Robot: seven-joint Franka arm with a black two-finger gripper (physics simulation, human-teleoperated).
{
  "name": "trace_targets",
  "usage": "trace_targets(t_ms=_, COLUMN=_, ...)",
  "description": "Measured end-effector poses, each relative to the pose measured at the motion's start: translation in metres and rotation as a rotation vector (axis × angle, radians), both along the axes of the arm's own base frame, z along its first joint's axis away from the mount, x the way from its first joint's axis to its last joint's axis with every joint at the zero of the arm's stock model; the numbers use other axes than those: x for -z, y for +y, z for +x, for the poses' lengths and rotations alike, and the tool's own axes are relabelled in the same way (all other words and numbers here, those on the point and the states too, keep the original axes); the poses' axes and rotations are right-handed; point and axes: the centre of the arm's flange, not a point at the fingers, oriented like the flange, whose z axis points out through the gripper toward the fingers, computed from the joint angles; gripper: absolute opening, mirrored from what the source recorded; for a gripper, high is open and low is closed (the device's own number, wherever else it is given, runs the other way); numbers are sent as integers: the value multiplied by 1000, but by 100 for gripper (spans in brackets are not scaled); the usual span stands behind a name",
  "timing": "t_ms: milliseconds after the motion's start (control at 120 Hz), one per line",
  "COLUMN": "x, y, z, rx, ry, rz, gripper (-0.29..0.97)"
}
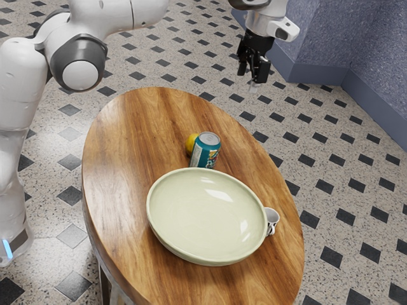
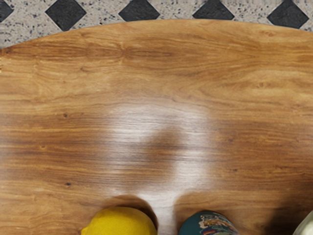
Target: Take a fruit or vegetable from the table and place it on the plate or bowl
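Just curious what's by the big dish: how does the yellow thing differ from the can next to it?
The lemon is plain yellow and rounded; the can is teal, printed, cylindrical with a silver top. The lemon is lower than the can. Both sit on the table, close together.

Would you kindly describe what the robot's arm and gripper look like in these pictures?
The arm is built of glossy white, rounded segments, with a grey band wrapping the joint cap near its elbow. A small blue light glows low on its base. The gripper is black and angular, mounted under a white and grey wrist housing. No cables or printed markings show.
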Motion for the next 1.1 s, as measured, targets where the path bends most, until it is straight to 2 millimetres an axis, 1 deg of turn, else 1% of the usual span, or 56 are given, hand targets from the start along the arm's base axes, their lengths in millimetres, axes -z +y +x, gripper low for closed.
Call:
trace_targets(t_ms=217, x=0, y=1, z=0, rx=-9, ry=0, rz=-4, gripper=68)
trace_targets(t_ms=342, x=-1, y=5, z=-1, rx=-18, ry=-3, rz=-23, gripper=68)
trace_targets(t_ms=417, x=-5, y=5, z=-3, rx=-21, ry=-10, rz=-30, gripper=68)
trace_targets(t_ms=450, x=-19, y=5, z=-9, rx=-20, ry=-34, rz=-30, gripper=68)
trace_targets(t_ms=475, x=-34, y=4, z=-16, rx=-18, ry=-60, rz=-31, gripper=68)
trace_targets(t_ms=525, x=-76, y=1, z=-43, rx=-7, ry=-132, rz=-39, gripper=68)
trace_targets(t_ms=567, x=-100, y=0, z=-62, rx=-1, ry=-173, rz=-44, gripper=68)
trace_targets(t_ms=600, x=-111, y=-1, z=-72, rx=3, ry=-189, rz=-47, gripper=68)
trace_targets(t_ms=658, x=-120, y=-7, z=-81, rx=14, ry=-198, rz=-52, gripper=68)
trace_targets(t_ms=742, x=-120, y=-17, z=-82, rx=33, ry=-188, rz=-38, gripper=68)
trace_targets(t_ms=808, x=-115, y=-19, z=-79, rx=35, ry=-171, rz=-24, gripper=68)
trace_targets(t_ms=917, x=-99, y=-18, z=-69, rx=27, ry=-132, rz=1, gripper=68)
trace_targets(t_ms=1000, x=-87, y=-15, z=-65, rx=37, ry=-102, rz=22, gripper=68)
trace_targets(t_ms=1100, x=-77, y=-2, z=-64, rx=115, ry=-65, rz=46, gripper=68)
